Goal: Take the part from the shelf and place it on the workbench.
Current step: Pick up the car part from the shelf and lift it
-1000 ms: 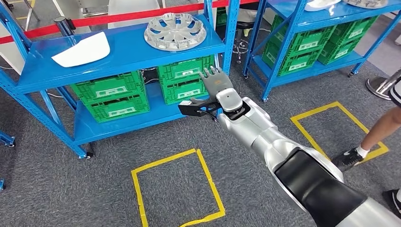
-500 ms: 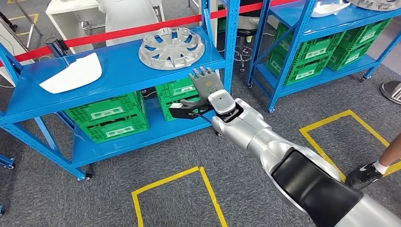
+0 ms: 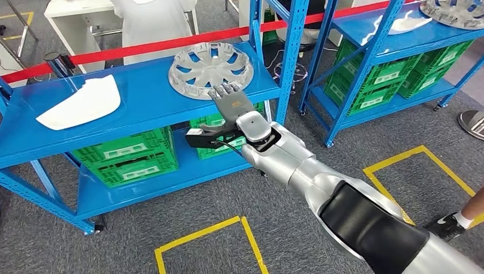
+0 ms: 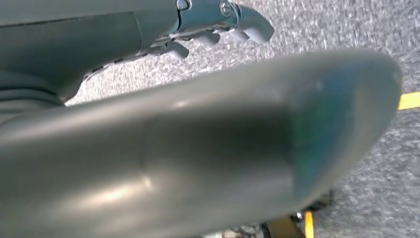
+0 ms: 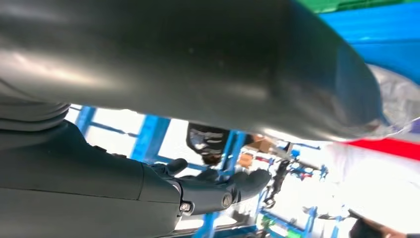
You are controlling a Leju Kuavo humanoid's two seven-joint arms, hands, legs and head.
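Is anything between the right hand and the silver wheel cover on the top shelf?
Nothing visible blocks it. The right hand is stretched flat, fingers at the near rim of the wheel cover on the blue shelf. The white panel lies well off to the side.

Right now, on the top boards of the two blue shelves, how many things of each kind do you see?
Silver wheel covers: 2, the near one and the far one
White panels: 2, the near one and the far one
Total: 4
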